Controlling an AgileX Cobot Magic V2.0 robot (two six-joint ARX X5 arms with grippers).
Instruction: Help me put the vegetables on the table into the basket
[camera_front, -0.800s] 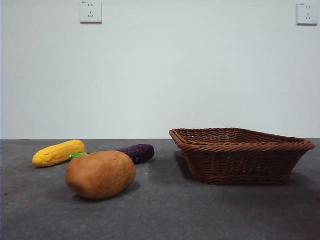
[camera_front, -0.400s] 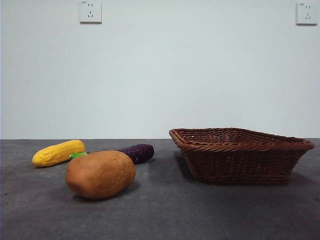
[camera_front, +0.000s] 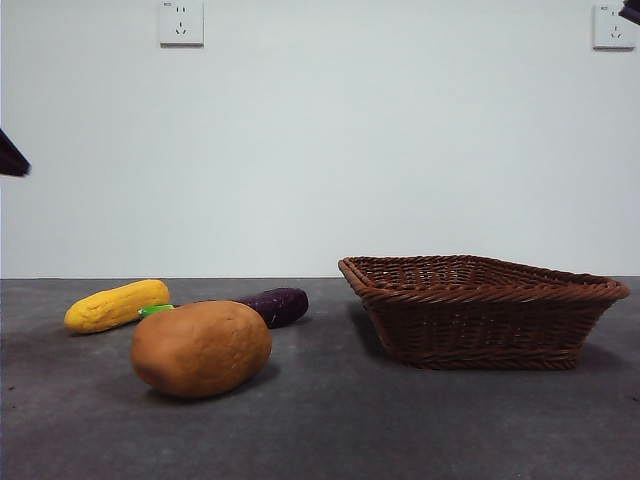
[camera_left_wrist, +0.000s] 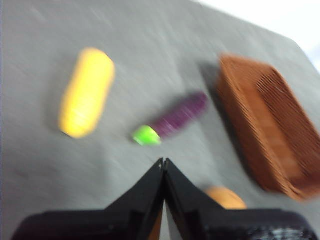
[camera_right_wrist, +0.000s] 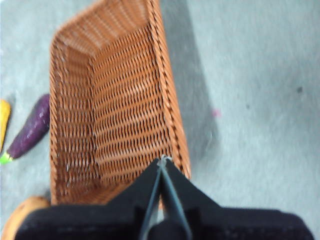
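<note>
Vegetables all lie on the bench (camera_front: 330, 430), none of them in the basket (camera_front: 480, 310). Nearest in the front view is the potato (camera_front: 201, 348), resting on its side, big and orange-brown. Just behind it lies the eggplant (camera_front: 273, 305), dark purple, with its green stem partly hidden by the potato. Further back and off to the side lies the corn (camera_front: 116, 305), yellow and slightly slanted, apart from the other two. The basket stands well apart from the potato, on the other side of the bench, with nothing inside it.

The left claw (camera_left_wrist: 163, 162) hangs high over the vegetables, its two black jaws pressed together at the tips and holding nothing; below it the corn, eggplant and a bit of potato show blurred. The right claw (camera_right_wrist: 163, 160) hangs above the basket's near rim, jaws likewise pressed together and holding nothing. On the far wall are two white sockets (camera_front: 181, 23).
</note>
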